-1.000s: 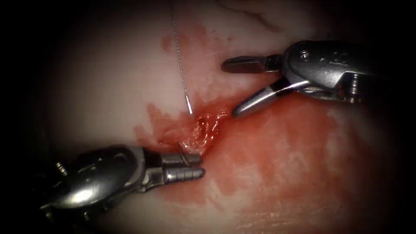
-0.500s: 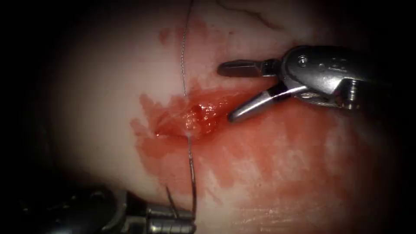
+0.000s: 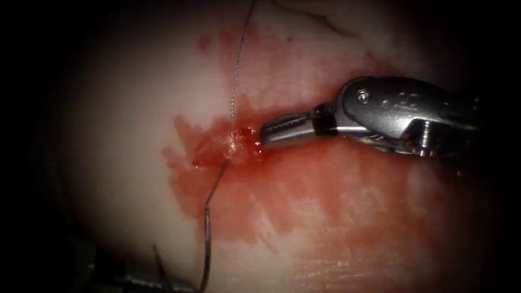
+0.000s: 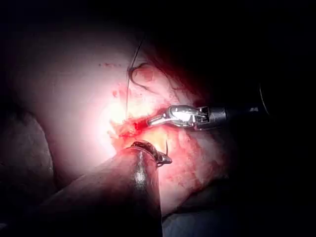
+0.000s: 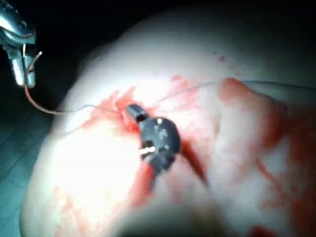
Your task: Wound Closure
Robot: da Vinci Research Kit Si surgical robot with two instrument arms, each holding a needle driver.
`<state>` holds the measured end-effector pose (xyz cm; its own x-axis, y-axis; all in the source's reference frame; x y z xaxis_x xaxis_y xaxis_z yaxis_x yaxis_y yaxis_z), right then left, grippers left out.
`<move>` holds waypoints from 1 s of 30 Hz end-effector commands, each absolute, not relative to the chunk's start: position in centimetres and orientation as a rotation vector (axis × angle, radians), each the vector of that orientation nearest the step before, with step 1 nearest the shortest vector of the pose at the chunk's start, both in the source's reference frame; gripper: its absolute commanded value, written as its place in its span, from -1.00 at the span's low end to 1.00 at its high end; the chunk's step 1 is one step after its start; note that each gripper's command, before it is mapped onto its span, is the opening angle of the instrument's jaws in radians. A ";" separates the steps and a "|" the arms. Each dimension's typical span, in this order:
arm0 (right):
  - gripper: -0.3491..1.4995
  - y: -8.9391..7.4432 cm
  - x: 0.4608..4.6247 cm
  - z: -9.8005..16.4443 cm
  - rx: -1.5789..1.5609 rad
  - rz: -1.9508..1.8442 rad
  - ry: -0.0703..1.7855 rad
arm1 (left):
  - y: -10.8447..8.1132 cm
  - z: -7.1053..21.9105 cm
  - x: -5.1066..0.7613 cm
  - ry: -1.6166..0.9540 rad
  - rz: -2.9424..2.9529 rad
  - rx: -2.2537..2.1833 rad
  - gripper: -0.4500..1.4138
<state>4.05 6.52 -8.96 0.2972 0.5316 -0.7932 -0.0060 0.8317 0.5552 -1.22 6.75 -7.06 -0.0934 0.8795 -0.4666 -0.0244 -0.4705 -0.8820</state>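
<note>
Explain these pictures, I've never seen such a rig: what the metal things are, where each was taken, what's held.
It's a surgical practice robot: two thin arms, each ending in a small claw. One picture is from an endoscope above; the others look along each arm's shaft. The tissue looks like a raw chicken with a cut and red fluid. The left claw grips the curved needle partway along its curve, outside the tissue. The thread runs from it through the cut. The right claw is shut, tips at the cut's right end; any grip unclear.
</note>
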 end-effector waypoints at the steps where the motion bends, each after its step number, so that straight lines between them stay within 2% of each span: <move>1: -1.00 6.5 4.17 -8.9 0.498 0.373 1.226 | 6.8 -7.0 -1.25 -0.953 1.652 -1.494 -0.89; 10: -1.00 6.3 4.44 -8.4 0.466 0.326 1.113 | 6.8 -7.2 -1.29 -0.919 1.671 -1.514 -0.89; 24: -1.00 6.4 4.46 -8.2 0.284 0.331 0.951 | 6.9 -7.7 -1.27 -0.845 1.697 -1.596 -0.89; 30: -1.00 6.5 4.42 -8.3 0.233 0.343 0.969 | 6.9 -7.8 -1.28 -0.833 1.707 -1.606 -0.89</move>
